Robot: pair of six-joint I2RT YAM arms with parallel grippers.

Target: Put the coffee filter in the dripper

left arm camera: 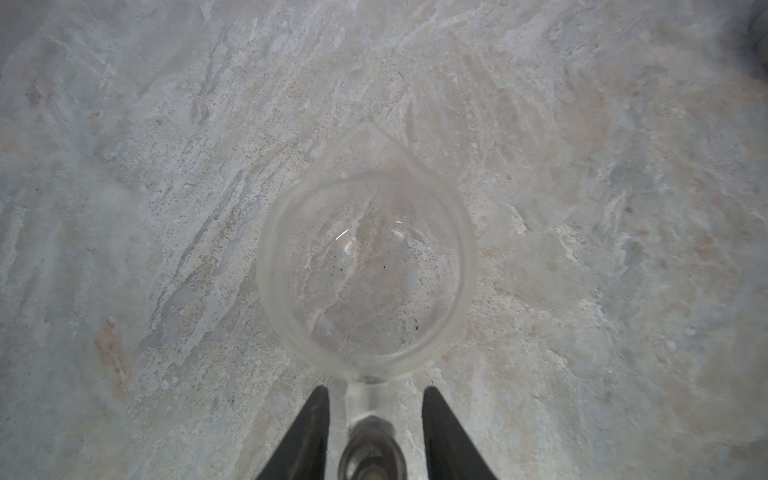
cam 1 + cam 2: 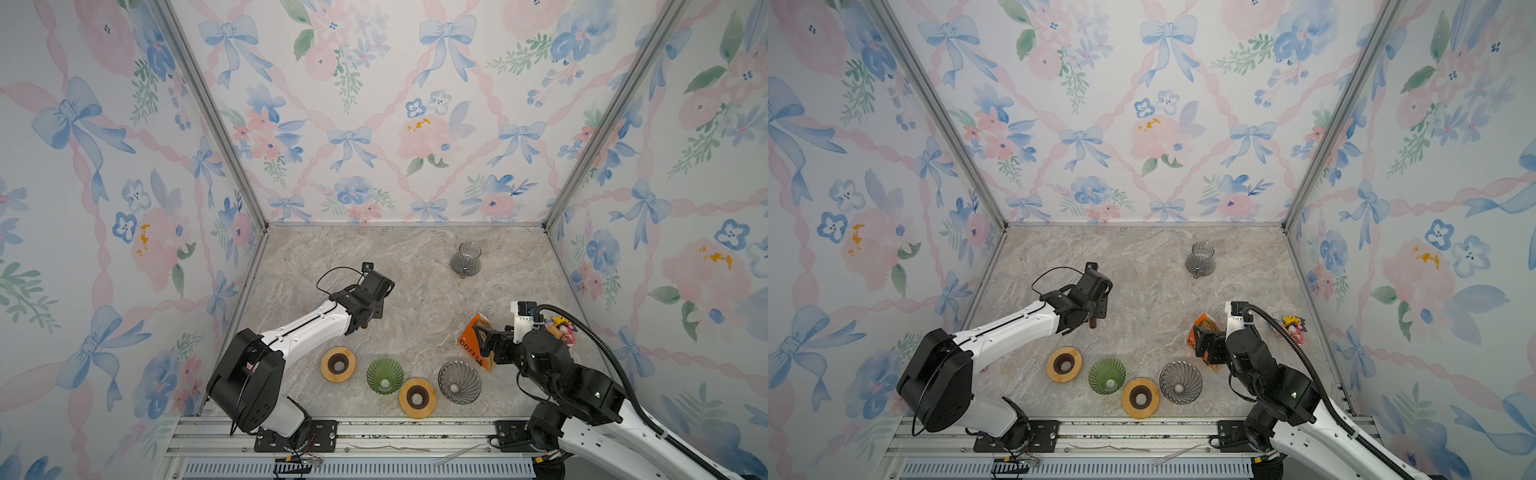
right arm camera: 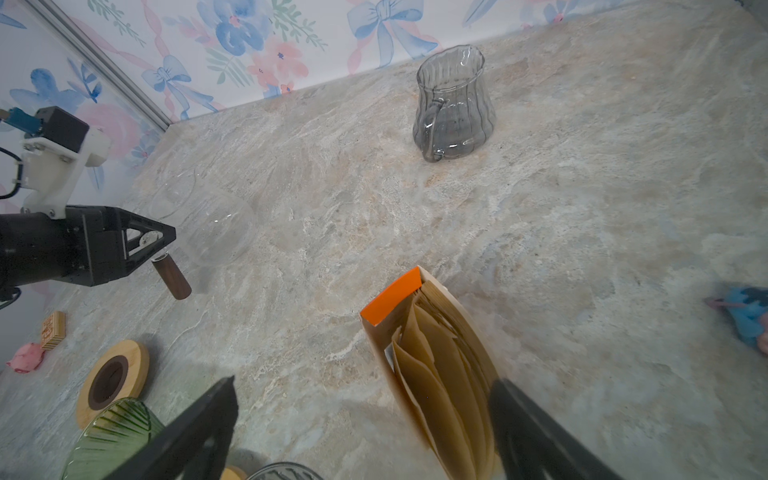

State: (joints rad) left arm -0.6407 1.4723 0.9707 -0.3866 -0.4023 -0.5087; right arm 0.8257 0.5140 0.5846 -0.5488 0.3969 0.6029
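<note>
Marble table, with flowery walls round it, holds everything. Well left of the orange bag, the left gripper has its fingers apart, one on each side of the handle of the clear glass pot, not touching it. The right gripper is spread wide with the bag between its fingers. Just beside the bag sits the grey dripper, then the green dripper. Brown coffee filters stand inside the bag.

Grey dripper mostly beyond the right wrist view's edge; blue toy blurred
</note>
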